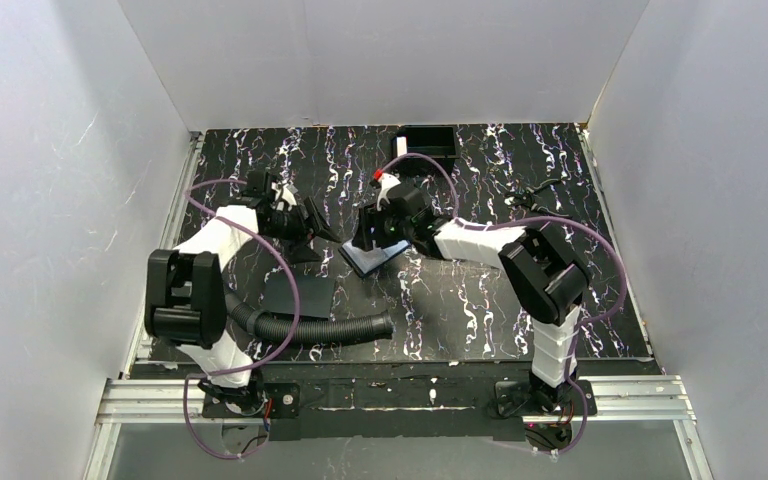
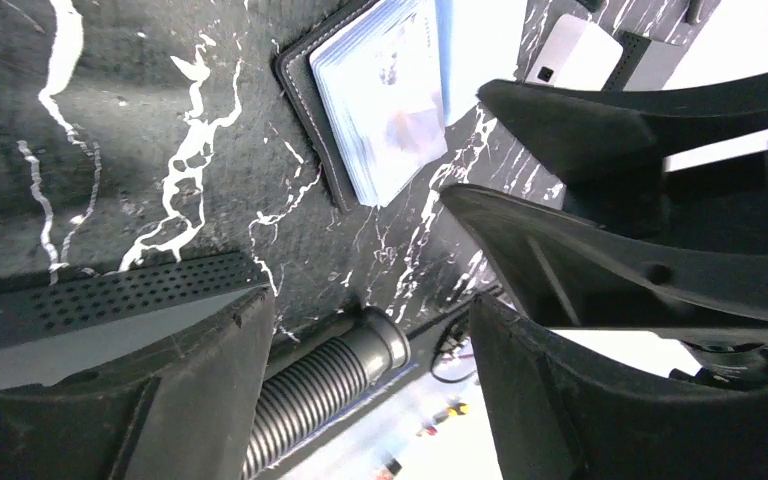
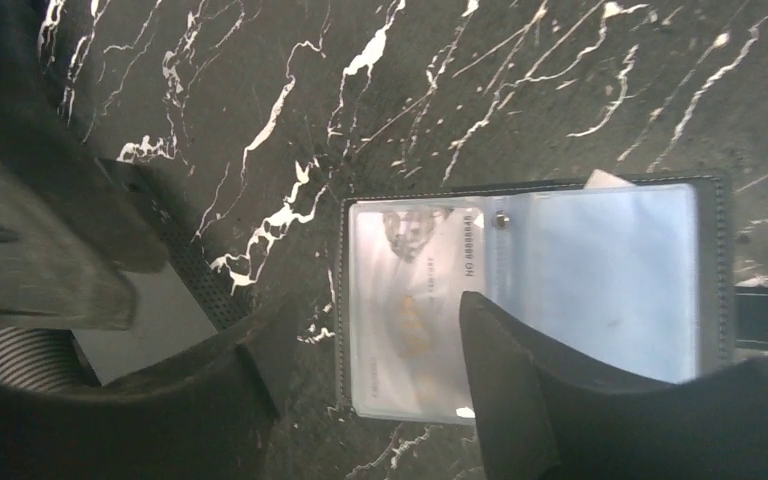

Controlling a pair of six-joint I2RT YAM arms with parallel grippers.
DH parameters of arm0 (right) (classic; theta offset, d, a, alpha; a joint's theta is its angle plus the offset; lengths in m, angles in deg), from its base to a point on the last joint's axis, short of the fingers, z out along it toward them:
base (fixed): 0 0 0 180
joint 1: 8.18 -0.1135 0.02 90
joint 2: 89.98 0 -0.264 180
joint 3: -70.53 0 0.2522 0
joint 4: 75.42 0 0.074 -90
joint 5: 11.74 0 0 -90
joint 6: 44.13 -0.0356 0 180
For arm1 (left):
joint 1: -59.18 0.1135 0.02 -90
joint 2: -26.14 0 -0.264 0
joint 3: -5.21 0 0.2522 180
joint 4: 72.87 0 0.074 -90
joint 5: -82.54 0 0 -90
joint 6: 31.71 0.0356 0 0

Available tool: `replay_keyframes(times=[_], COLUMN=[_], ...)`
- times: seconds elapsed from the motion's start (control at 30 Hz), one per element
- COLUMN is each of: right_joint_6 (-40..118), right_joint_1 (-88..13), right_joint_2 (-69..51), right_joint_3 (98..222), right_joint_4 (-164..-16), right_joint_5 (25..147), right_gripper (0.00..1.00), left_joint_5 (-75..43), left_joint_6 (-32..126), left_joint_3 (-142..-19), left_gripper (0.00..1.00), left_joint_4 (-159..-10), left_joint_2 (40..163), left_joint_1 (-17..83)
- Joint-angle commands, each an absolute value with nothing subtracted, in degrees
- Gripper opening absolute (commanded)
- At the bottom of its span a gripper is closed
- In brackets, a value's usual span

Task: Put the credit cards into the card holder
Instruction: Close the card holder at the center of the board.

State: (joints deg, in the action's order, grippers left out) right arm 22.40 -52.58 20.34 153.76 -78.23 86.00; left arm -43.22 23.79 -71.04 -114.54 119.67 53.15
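Fixed above and behind the arm bases, the overhead camera looks down on the whole marbled table (image 1: 480, 300), with the open card holder (image 1: 370, 258) near mid-frame. The left wrist camera views the card holder from close beside it, low and tilted. The right wrist camera hangs close over it, facing down. All three views share the card holder, and each also catches the ribbed hose (image 1: 310, 328) near it.

The card holder (image 3: 600, 270) has glossy clear plastic sleeves inside a matt black stitched cover (leather-looking).
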Motion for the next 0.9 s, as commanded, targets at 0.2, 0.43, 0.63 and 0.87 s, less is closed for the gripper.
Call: replay_keyframes(times=[0.2, 0.43, 0.63, 0.87], right_joint_6=[26.00, 26.45, 26.94, 28.94], right_joint_1=[-47.26, -47.11, -46.77, -46.75], right_joint_2=[21.25, 24.12, 26.17, 26.79], right_joint_3=[160.40, 160.90, 162.17, 161.89], right_joint_4=[-90.41, -88.31, -88.68, -90.87], right_joint_5=[92.49, 96.99, 97.56, 95.35], right_gripper=[0.56, 0.44, 0.34, 0.30], left_joint_5=[-45.13, -41.91, -40.24, -39.82], left_joint_6=[12.64, 11.20, 11.41, 12.56], left_joint_3=[-66.38, -65.79, -66.29, -65.90], left_gripper=[0.58, 0.58, 0.58, 0.54], left_joint_4=[-99.49, -97.43, -97.43, -97.11], left_joint_2=[124.05, 127.14, 129.05, 130.81], left_joint_1=[50.09, 47.50, 46.20, 46.11])
